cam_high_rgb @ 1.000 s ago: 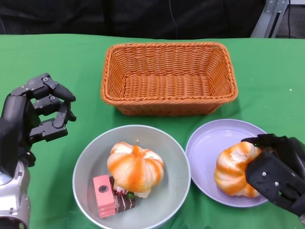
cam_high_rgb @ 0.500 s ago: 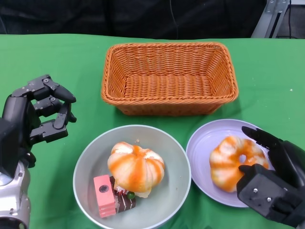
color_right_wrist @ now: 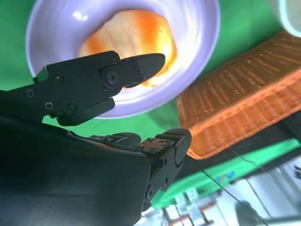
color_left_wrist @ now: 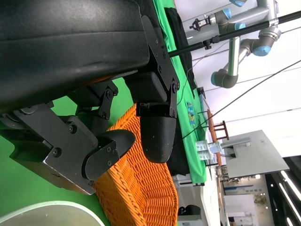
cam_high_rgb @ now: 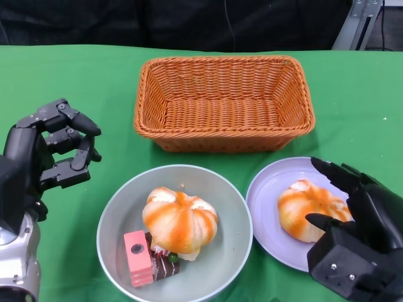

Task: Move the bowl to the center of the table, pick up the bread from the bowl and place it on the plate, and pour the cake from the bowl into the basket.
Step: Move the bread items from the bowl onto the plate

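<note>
Right hand [cam_high_rgb: 359, 239] hangs over the plate [cam_high_rgb: 267, 207], fingers spread, gripping nothing; one bread [cam_high_rgb: 310, 211] lies on that plate. Left hand [cam_high_rgb: 47, 154], empty, sits left of the bowl [cam_high_rgb: 116, 207]. Second bread [cam_high_rgb: 179, 221] and cake [cam_high_rgb: 145, 258] remain in the bowl; basket [cam_high_rgb: 221, 104] unfilled.

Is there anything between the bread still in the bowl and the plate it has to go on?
The plate already holds one bread, and the right robot hand hangs over its near side. The bowl's bread would need the plate's bare left part.
</note>
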